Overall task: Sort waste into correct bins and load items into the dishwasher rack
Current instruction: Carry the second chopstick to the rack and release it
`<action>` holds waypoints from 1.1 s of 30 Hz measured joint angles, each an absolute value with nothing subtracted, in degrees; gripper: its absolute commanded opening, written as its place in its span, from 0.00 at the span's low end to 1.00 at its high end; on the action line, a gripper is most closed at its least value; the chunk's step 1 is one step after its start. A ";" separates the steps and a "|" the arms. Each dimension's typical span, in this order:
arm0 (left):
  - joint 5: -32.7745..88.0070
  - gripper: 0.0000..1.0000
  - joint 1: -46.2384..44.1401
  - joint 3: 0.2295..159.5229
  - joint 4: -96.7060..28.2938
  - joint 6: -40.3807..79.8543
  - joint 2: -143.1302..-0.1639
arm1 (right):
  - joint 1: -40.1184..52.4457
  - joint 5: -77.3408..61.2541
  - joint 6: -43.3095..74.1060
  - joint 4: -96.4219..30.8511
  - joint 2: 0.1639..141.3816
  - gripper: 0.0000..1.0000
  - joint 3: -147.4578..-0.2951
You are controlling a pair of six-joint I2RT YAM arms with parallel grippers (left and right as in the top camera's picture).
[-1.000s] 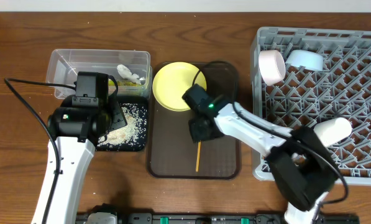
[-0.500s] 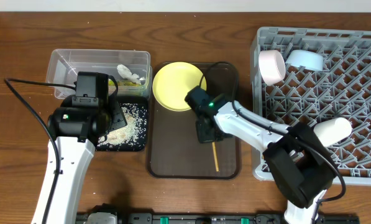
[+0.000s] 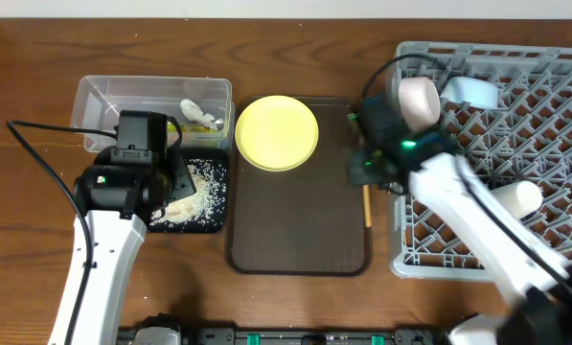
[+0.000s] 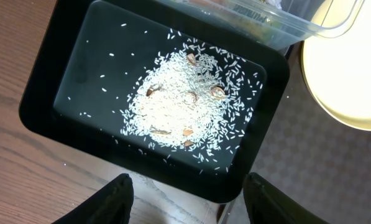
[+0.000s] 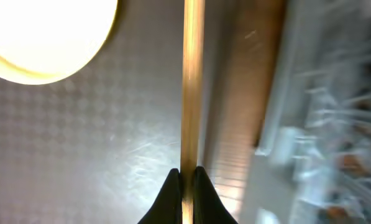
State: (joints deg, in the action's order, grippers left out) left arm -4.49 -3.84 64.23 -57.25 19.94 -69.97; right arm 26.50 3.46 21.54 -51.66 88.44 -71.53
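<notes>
Now the right gripper (image 5: 185,177) is clamped on a chopstick (image 5: 192,81), thin, straight, pale wood. It hangs over the right edge of the brown tray (image 3: 295,235), just beside the rack (image 3: 554,144). The plate (image 3: 277,132), round and yellow, lies at the tray's top left. A pink bowl (image 3: 418,101) and a blue bowl (image 3: 469,93) sit in the rack's top-left corner. The left gripper (image 4: 188,182) hovers with fingers apart over the black tray (image 4: 54,81), which holds a heap of rice (image 4: 185,106). The tub (image 3: 123,96) beside it holds tissue (image 3: 197,115).
</notes>
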 measured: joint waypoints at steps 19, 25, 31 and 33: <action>-4.49 0.60 -3.84 64.23 -57.23 19.97 -69.97 | 14.26 4.12 9.82 -59.09 85.21 0.19 -66.59; -4.49 0.60 -3.84 64.23 -57.25 19.94 -69.97 | 14.26 4.12 9.72 -57.28 85.65 0.25 -66.13; -4.49 0.60 -3.84 64.23 -57.25 19.94 -69.97 | 14.26 4.12 9.72 -54.74 85.65 0.28 -66.15; -4.49 0.60 -3.84 64.23 -57.25 19.94 -69.97 | 14.26 3.97 9.74 -53.36 85.65 0.33 -66.32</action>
State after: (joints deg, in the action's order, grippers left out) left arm -4.49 -3.84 64.23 -57.25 19.94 -69.97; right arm 14.26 3.97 9.74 -53.36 85.65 -66.32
